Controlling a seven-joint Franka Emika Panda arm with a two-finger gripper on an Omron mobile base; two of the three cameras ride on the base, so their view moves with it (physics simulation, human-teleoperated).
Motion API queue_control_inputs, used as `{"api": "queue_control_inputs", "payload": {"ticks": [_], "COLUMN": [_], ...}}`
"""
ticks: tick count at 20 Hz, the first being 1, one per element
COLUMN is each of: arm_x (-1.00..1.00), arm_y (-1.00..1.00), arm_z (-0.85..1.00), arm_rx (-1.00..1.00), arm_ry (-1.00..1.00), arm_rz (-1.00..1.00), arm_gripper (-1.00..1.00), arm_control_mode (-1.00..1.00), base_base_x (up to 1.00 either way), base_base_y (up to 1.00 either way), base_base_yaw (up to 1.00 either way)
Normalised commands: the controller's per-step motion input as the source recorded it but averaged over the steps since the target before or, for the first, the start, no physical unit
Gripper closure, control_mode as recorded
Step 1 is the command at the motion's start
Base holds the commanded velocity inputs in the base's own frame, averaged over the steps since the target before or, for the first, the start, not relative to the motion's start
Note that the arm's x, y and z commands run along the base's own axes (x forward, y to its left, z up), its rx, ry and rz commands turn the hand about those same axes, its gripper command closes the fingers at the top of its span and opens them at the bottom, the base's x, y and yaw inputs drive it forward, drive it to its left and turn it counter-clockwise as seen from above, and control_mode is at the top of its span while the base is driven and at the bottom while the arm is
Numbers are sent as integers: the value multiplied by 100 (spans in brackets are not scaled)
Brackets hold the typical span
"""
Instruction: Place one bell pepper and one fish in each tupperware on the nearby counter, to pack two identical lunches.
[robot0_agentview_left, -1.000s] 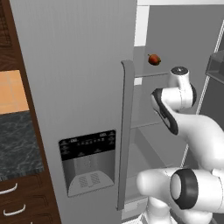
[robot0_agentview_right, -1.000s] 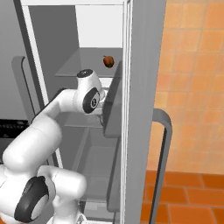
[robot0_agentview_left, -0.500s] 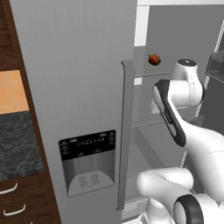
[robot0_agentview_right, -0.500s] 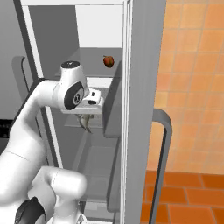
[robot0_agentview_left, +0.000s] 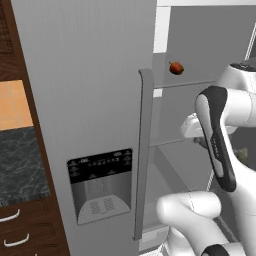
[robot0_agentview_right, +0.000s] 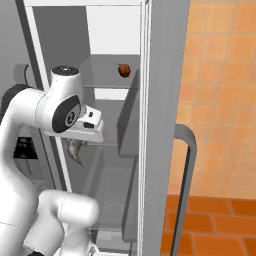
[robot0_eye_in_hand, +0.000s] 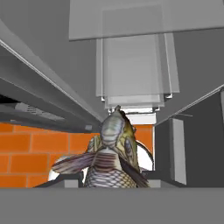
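A grey-brown scaly fish (robot0_eye_in_hand: 113, 157) is clamped in my gripper (robot0_eye_in_hand: 112, 183), head pointing away from the hand. From the right base view the fish (robot0_agentview_right: 75, 149) hangs under the gripper (robot0_agentview_right: 76, 142), in front of the open fridge's middle shelf. A small red bell pepper (robot0_agentview_right: 124, 70) sits on the upper fridge shelf (robot0_agentview_right: 111, 87), above and beyond the hand. The pepper (robot0_agentview_left: 175, 68) also shows in the left base view, above the gripper (robot0_agentview_left: 199, 141). The black marbled counter (robot0_agentview_left: 20, 165) lies far left; both tupperware trays are out of view.
The closed grey fridge door (robot0_agentview_left: 90, 100) with its vertical handle (robot0_agentview_left: 144, 150) and dispenser panel (robot0_agentview_left: 100, 182) stands left of the arm. The open right door (robot0_agentview_right: 162, 125) and its handle (robot0_agentview_right: 186, 190) stand to the right. An orange tiled wall (robot0_agentview_right: 225, 90) lies beyond.
My arm has lifted its elbow and drawn the hand back left, away from the fridge's inside, carrying the fish with it. The pepper has stayed on its shelf.
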Motion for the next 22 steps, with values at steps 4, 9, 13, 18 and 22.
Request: {"api": "queue_control_inputs", "payload": {"ticks": [4,9,13,18,22], "arm_x": [-88,-41,0,0,0], "arm_y": [31,8,0,0,0], "arm_z": [-1,0,0,0,0], "arm_rx": [0,0,0,0,0], "arm_ry": [0,0,0,0,0], "arm_rz": [0,0,0,0,0], "arm_gripper": [100,100,100,100,100], "arm_control_mode": [-100,100,100,100,100], "base_base_x": [0,-40,-97,-49,-8], "base_base_y": [0,18,87,100,100], "base_base_yaw": [0,2,15,14,8]}}
